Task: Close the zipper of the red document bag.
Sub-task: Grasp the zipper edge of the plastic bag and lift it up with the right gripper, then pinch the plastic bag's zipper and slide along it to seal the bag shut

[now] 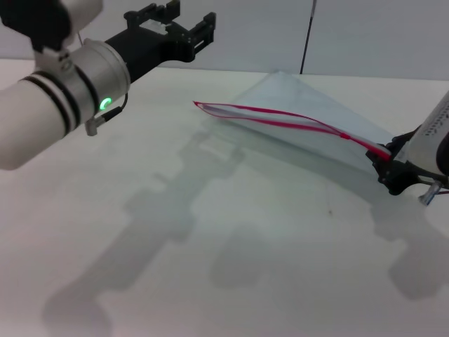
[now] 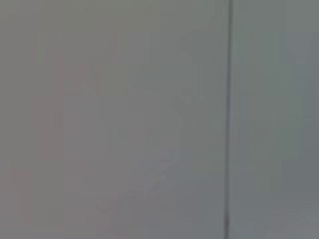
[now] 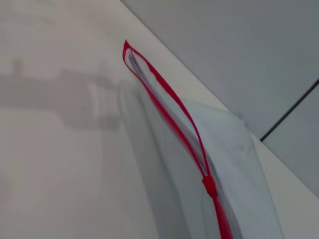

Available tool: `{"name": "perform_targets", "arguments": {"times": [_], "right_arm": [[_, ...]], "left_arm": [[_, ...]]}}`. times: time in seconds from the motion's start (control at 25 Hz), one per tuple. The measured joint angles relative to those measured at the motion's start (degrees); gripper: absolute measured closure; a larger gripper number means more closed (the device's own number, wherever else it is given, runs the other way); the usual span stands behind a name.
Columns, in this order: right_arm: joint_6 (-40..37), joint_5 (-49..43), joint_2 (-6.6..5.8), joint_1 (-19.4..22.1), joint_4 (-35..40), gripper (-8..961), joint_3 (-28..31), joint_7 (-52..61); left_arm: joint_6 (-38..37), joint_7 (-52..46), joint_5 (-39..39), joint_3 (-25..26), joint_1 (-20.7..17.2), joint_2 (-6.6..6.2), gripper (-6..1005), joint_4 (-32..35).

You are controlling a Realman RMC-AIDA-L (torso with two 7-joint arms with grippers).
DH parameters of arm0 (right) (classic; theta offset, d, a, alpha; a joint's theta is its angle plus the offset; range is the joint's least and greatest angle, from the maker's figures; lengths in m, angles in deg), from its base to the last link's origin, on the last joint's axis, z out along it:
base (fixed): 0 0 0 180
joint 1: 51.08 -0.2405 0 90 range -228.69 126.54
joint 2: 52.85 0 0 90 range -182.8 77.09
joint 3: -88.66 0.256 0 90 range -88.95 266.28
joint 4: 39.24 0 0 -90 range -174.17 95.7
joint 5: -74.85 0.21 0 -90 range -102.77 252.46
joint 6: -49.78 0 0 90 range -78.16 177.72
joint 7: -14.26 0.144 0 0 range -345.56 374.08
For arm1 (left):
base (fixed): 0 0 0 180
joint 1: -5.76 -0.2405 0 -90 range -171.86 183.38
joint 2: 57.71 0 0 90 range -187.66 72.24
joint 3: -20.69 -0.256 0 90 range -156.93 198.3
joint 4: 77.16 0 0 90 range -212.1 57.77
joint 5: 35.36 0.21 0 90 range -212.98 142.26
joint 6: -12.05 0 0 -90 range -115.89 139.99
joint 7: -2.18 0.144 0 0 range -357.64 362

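The red document bag (image 1: 302, 105) is a translucent pale pouch on the white table, with one corner lifted at the right. Along its near edge runs the zipper (image 1: 280, 118), whose two red strips stand parted. In the right wrist view the zipper (image 3: 164, 107) gapes from its far tip down to the small red slider (image 3: 209, 186). My right gripper (image 1: 390, 166) is at the right edge of the head view, shut on the bag's zipper end. My left gripper (image 1: 179, 27) hangs high at the back left, open and holding nothing, well apart from the bag.
The white table (image 1: 231, 253) spreads in front of the bag and carries the arms' shadows. A grey wall (image 1: 365, 35) with a dark vertical seam (image 1: 307, 35) rises behind it. Only that wall (image 2: 124, 119) and seam (image 2: 229, 119) fill the left wrist view.
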Motion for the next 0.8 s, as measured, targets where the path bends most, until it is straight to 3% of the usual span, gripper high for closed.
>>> {"name": "perform_targets", "arguments": {"times": [0.24, 0.44, 0.8], "right_arm": [[-0.1, 0.3, -0.03, -0.9, -0.6, 900, 0.0, -0.1], [-0.1, 0.3, -0.04, -1.0, -0.7, 902, 0.1, -0.1], [-0.1, 0.4, -0.04, -1.1, -0.7, 904, 0.2, 0.1]], "left_arm": [[8.0, -4.9, 2.9, -2.0, 2.4, -2.96, 394, -5.7], [9.2, -8.8, 7.5, -2.3, 2.9, -3.28, 349, -7.1], [8.6, -17.4, 15.1, -2.5, 4.6, -3.45, 496, -8.5]]}}
